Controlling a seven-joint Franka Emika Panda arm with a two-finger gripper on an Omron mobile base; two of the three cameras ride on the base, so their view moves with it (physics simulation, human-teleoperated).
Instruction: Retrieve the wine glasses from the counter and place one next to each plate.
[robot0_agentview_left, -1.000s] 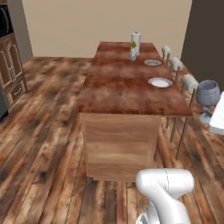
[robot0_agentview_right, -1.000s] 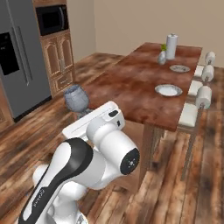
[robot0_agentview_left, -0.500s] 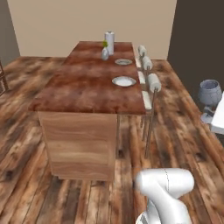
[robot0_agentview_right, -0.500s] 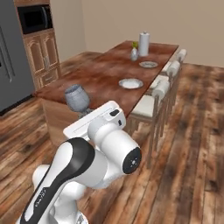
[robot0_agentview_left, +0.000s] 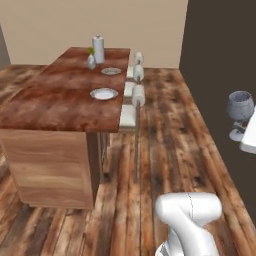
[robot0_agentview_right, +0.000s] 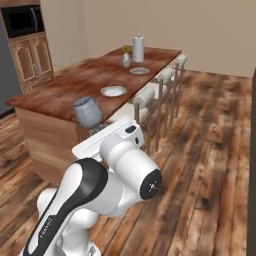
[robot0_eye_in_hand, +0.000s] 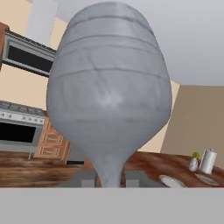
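Observation:
My gripper (robot0_eye_in_hand: 109, 177) is shut on the stem of a grey-blue wine glass (robot0_eye_in_hand: 109, 87), held upright with its bowl looming close in the hand view. The same wine glass (robot0_agentview_left: 240, 105) hangs at the right edge of the left base view, over the wood floor, above the gripper (robot0_agentview_left: 239, 131). In the right base view the wine glass (robot0_agentview_right: 88, 112) stands over the white hand. Two grey-white plates (robot0_agentview_left: 104, 93) (robot0_agentview_left: 111, 71) lie on the island's right side; the plates (robot0_agentview_right: 113, 91) (robot0_agentview_right: 140, 71) are well ahead of the glass. The counter is partly in view.
The long wooden island (robot0_agentview_left: 55, 102) has white stools (robot0_agentview_left: 136, 95) along its right side. A small vase with a plant (robot0_agentview_left: 91, 61) and a tall white roll (robot0_agentview_left: 98, 49) stand at its far end. Cabinets with a microwave (robot0_agentview_right: 22, 21) stand at far left.
The whole scene has shifted as the base moved: the island has slid leftward in both base views. The glass stays in the gripper as before.

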